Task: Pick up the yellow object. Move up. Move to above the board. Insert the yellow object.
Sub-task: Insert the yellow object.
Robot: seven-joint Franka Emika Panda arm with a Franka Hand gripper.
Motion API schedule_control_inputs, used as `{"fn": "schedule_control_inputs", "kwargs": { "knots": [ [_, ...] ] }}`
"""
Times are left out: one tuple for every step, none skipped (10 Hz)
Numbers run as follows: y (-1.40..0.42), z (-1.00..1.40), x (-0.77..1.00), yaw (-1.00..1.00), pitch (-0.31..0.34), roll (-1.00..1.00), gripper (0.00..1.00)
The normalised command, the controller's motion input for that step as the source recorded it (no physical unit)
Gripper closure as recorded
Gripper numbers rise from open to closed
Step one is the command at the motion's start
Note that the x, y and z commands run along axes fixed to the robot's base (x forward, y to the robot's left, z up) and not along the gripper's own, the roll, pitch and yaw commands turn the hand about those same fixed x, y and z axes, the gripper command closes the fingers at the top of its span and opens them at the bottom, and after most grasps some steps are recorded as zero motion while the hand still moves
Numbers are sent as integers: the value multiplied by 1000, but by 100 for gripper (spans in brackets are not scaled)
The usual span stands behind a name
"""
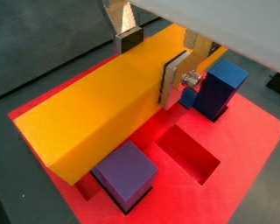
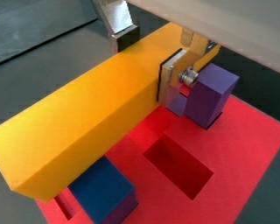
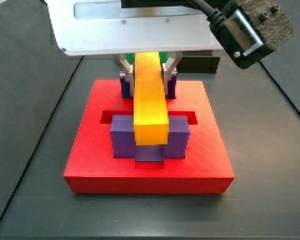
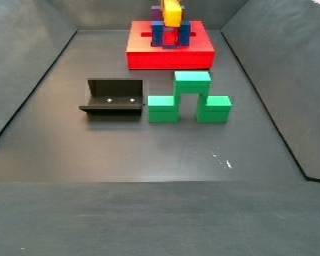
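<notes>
Above the board (image 3: 90, 159), the tool (image 1: 154, 59) grips a long, plain yellow-orange bar (image 1: 101, 109) between the posts (image 1: 215, 87)

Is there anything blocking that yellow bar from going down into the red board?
Nothing visible blocks it. The tool grips the yellow bar over the red board, lined up between the purple posts. The open slot beside it looks empty.

Green stepped block (image 4: 190, 98) beside fixture (image 4: 112, 99).
</notes>
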Motion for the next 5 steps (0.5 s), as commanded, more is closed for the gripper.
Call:
{"fn": "schedule_control_inputs", "kwargs": {
  "knots": [
    [0, 0, 23, -180, 26, 127, 100],
    [0, -51, 111, -326, 83, 189, 100],
    [0, -60, 83, -317, 96, 161, 100],
    [0, -46, 71, -269, 87, 116, 100],
    [0, -3, 77, -200, 79, 101, 100]
  ]
}}
